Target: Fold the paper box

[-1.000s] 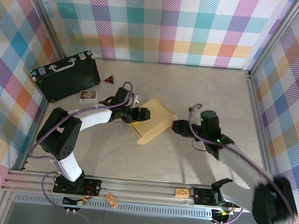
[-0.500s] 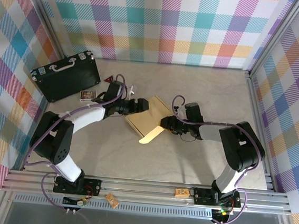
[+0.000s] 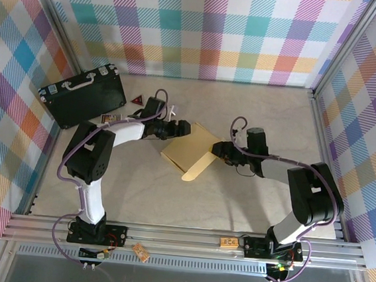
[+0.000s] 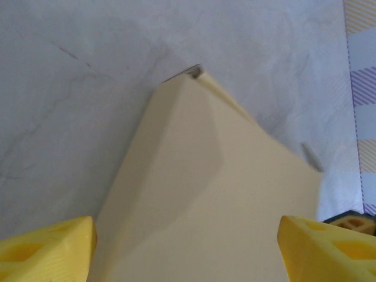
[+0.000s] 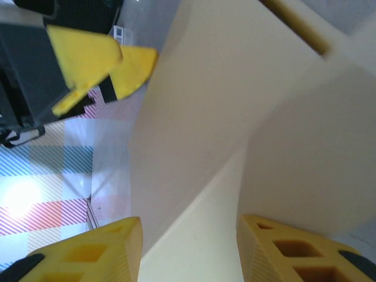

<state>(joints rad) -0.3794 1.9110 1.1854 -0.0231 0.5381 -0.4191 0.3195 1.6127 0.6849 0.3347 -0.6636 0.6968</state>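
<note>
Right of the black case [image 3: 82, 95] on the worktop [image 3: 257, 114] my paper box [image 3: 188, 151] lies tan-side up, left end effector [image 3: 178, 129] spread wide at its left edge, right end effector [image 3: 219, 151] straddling its right edge, can't tell if pinching.

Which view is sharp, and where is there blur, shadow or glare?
Top external: sharp and evenly lit, faint shadows around the paper box. Left wrist: box clear, a grey shadow across its face. Right wrist: box very close and soft, a bright glare patch at lower left.
</note>
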